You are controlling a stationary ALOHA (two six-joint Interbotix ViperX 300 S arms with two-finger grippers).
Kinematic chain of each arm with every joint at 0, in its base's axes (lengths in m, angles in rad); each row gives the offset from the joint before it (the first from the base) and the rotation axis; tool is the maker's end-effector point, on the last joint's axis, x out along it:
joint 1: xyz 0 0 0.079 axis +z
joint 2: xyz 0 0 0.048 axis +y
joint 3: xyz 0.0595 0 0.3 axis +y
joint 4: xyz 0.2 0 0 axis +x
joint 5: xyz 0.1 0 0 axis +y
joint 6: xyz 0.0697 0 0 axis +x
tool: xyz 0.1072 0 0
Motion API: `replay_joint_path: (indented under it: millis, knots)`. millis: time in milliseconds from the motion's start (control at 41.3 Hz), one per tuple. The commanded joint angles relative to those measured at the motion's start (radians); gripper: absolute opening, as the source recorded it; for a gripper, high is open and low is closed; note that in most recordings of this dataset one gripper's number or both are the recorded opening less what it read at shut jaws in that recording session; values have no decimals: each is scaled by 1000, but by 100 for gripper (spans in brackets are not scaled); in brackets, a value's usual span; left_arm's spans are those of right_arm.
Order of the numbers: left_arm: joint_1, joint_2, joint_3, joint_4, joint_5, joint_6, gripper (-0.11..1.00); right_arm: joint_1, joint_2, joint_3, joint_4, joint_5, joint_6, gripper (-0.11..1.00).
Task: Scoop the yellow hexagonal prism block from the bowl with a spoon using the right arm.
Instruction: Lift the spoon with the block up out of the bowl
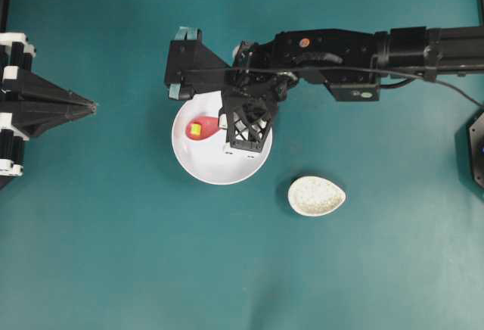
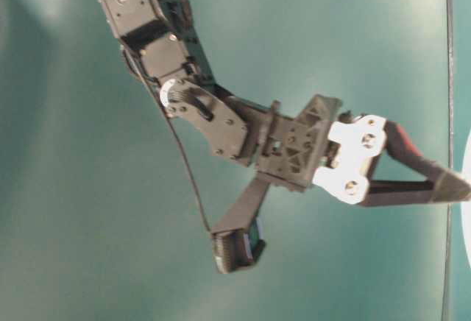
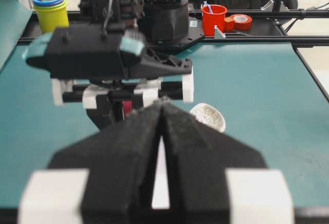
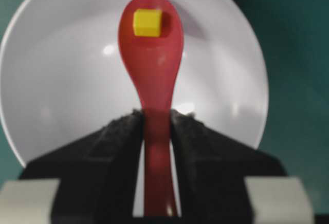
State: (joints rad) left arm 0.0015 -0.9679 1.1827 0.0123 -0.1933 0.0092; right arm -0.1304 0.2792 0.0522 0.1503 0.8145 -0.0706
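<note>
Two dishes sit on the teal tabletop (image 1: 113, 254) in the overhead view: a plain round white bowl (image 1: 215, 165) near the middle and a small speckled off-white oval dish (image 1: 316, 196) just to its lower right, apart from it. The black right arm (image 1: 340, 54) reaches in from the right edge, and its black lattice gripper (image 1: 246, 126) hangs over the bowl. A glossy pinkish-red spoon (image 1: 203, 128) sticks out from it to the left, with the tiny yellow hexagonal prism block (image 1: 195, 128) lying in the scoop, inside the bowl's outline. The black wedge-shaped left gripper (image 1: 87, 107) rests at the left edge, well apart from the bowl, its tips drawn to a point.

From table level, the view is turned on its side; the right arm's links and white finger parts stand against the plain teal surface, and a sliver of white shows at the right edge.

The left wrist view shows its own jaws pressed together, only a thin slit between them. Beyond lie the teal surface, the speckled dish, a black frame, a yellow cup with a blue rim (image 3: 50, 11), a red cup (image 3: 213, 18) and a roll of red tape (image 3: 240, 21).

In the right wrist view, the jaws pinch the spoon's handle from both sides; the block sits near the scoop's far end, above the bowl's white interior.
</note>
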Motion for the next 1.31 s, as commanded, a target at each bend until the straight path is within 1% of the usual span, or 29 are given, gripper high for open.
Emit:
replay_joint_path:
  millis: [0, 411, 702, 992, 1283]
  knots:
    - [2, 6, -23, 2, -5, 3, 0, 2, -51, -18, 3, -11, 2, 26]
    - [2, 6, -23, 3, -5, 2, 0, 2, -75, -15, 5, -17, 5, 26]
    - [2, 6, -23, 2, -5, 2, 0, 2, -137, 3, 26, -57, 5, 26]
    - [2, 6, -23, 2, -5, 2, 0, 2, -225, 80, 46, -149, 5, 26]
    - [2, 6, -23, 3, -5, 2, 0, 2, -325, 152, 66, -202, 5, 26]
